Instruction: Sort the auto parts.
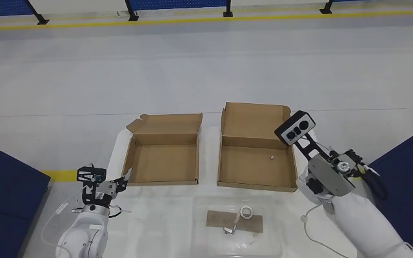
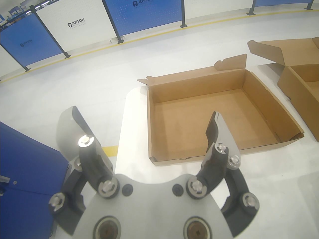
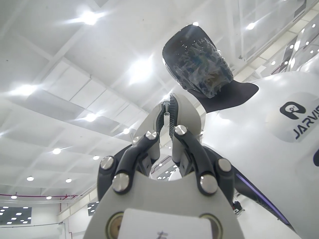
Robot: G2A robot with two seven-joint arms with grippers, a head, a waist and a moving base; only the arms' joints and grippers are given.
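White bench [image 1: 161,206]: left claw [image 2: 145,113] gapes wide at eight o'clock by a box [image 2: 184,123]; right claw [image 3: 168,101] pinches a spring [image 3: 166,109].

Raised lid [image 1: 166,124] walls the left box [image 1: 161,162] behind.

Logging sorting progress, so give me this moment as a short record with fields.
left gripper: open, beside left box
right gripper: raised, shut on small ribbed part
left box: open
right box: open, one tiny item inside
clear tray: white ring and metal piece on brown card
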